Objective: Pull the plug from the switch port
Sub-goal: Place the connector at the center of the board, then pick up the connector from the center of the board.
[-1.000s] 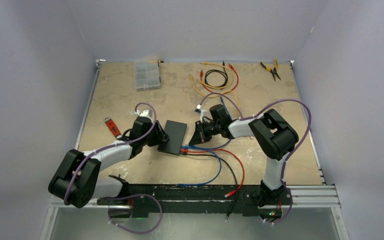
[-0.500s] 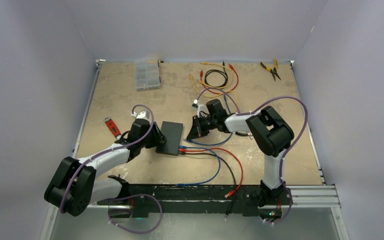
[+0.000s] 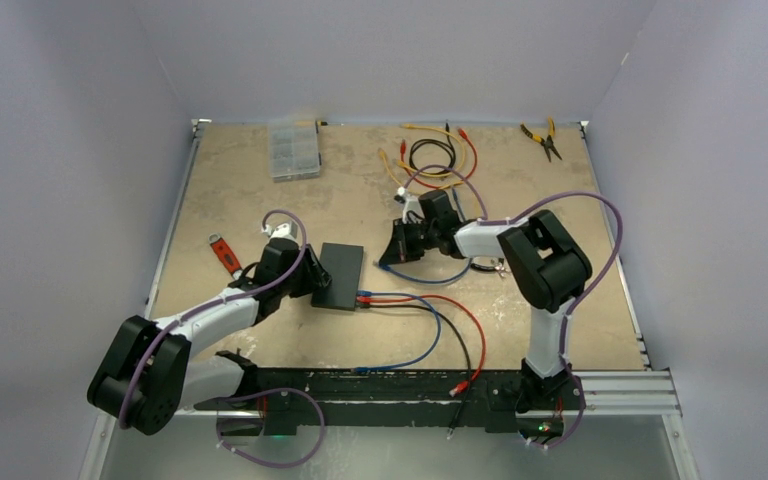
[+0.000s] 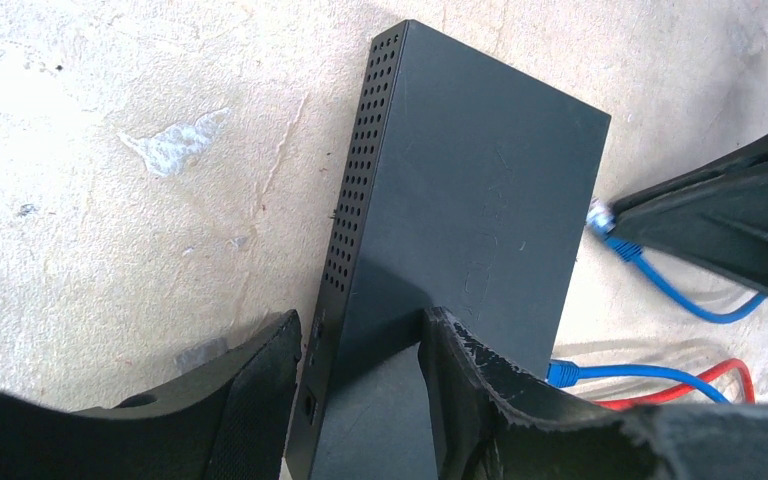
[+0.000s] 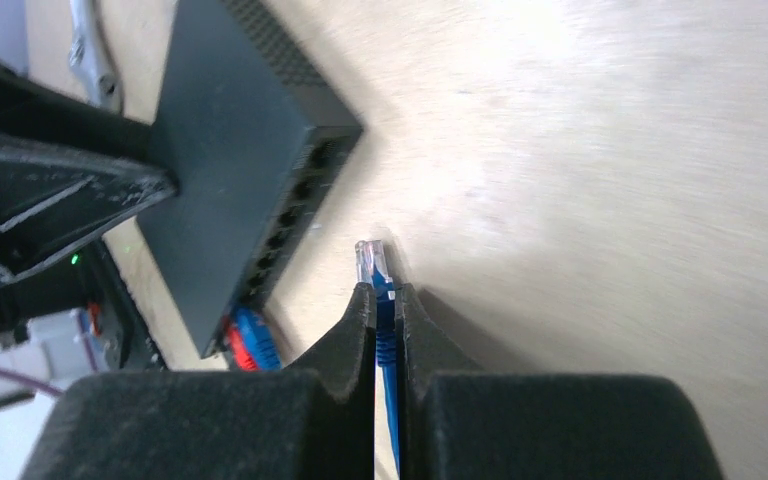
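The flat black switch (image 3: 338, 275) (image 4: 470, 200) (image 5: 230, 150) lies left of centre on the table. My left gripper (image 3: 312, 272) (image 4: 360, 325) stands open astride its left edge. One finger rests on the top face and the other sits beside the perforated side wall. My right gripper (image 3: 392, 258) (image 5: 381, 290) is shut on the blue plug (image 5: 372, 262) (image 4: 600, 212). The plug's clear tip hangs free, a short way off the row of sockets. A blue plug and a red plug (image 3: 365, 297) (image 5: 250, 340) sit in ports at the switch's near end.
Blue, black and red cables (image 3: 440, 330) trail from the switch toward the near rail. A clear compartment box (image 3: 293, 150), coiled leads (image 3: 435, 155) and pliers (image 3: 542, 138) lie at the back. A red-handled tool (image 3: 225, 254) lies at the left.
My right gripper has drawn back from the switch, carrying the blue plug out and farther up the table. The switch and my left gripper have shifted slightly left.
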`<state>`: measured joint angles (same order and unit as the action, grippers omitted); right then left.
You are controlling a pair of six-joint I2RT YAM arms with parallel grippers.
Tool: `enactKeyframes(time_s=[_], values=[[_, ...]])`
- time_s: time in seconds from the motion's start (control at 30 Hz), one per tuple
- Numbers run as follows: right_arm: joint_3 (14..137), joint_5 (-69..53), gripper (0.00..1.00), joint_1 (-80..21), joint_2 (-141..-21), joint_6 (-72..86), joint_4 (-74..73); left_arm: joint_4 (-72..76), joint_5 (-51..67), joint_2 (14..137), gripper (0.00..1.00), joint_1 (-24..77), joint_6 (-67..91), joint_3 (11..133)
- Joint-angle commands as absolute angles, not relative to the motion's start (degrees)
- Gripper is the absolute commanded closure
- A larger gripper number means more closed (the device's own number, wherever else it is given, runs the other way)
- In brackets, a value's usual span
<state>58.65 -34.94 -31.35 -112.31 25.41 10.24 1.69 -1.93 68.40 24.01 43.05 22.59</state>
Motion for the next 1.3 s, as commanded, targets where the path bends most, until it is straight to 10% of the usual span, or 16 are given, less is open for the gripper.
enactKeyframes(time_s=[0.0, 0.2, 0.67, 1.03, 1.27], values=[[56.69, -25.34, 0.9, -29.07, -106.4, 21.67, 7.63, -3.16, -2.58, 71.06, 0.53, 23.82, 41.51, 20.78], [54.86, -19.45, 0.58, -29.05, -101.87, 18.21, 3.81, -2.75, -1.82, 71.51, 0.53, 23.85, 41.1, 20.95], [51.49, -6.65, 0.41, -33.29, -94.99, 16.46, -6.09, -1.95, -1.19, 71.81, 0.52, 23.77, 40.87, 20.69], [52.21, 4.21, 0.41, -36.38, -98.09, 15.91, -9.11, -1.64, -0.36, 72.07, 0.52, 23.82, 40.57, 20.67], [55.06, 10.85, 0.62, -39.51, -102.22, 15.15, -11.17, -1.79, -0.26, 72.09, 0.52, 23.77, 40.48, 20.99]])
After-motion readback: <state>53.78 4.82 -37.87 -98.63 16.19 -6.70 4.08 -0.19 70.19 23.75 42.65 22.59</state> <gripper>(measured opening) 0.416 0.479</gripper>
